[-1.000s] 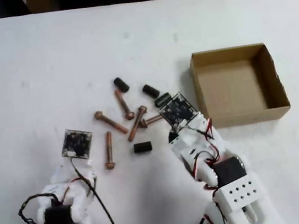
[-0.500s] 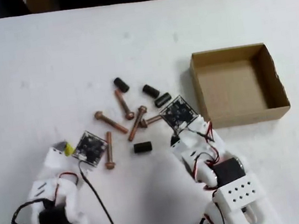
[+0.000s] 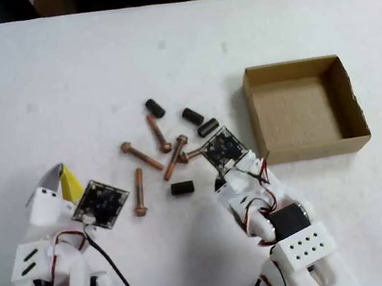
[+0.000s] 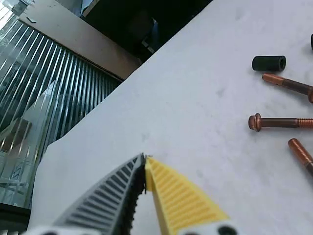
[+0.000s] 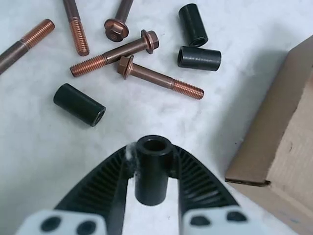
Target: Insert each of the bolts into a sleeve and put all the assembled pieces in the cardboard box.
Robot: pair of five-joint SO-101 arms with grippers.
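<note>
Right wrist view: right hand (image 5: pixel 152 149) part open, clamped on a black sleeve (image 5: pixel 152 171) w/ bore end facing out past the fingertips. High view: this hand sits at centre frame, just left of the cardboard box (image 3: pixel 313 148). Copper bolts (image 3: pixel 141 155) & loose sleeves (image 3: pixel 182 188) lie scattered mid-frame on the white tabletop (image 3: pixel 60 76). Left hand (image 3: pixel 62 170) is at lower left, tips closed together, holding nothing.

Scattered bolts (image 3: pixel 142 156) and sleeves (image 3: pixel 182 188) crowd the table (image 3: pixel 60 76), cardboard box (image 3: pixel 320 147) walls alongside, top open
</note>
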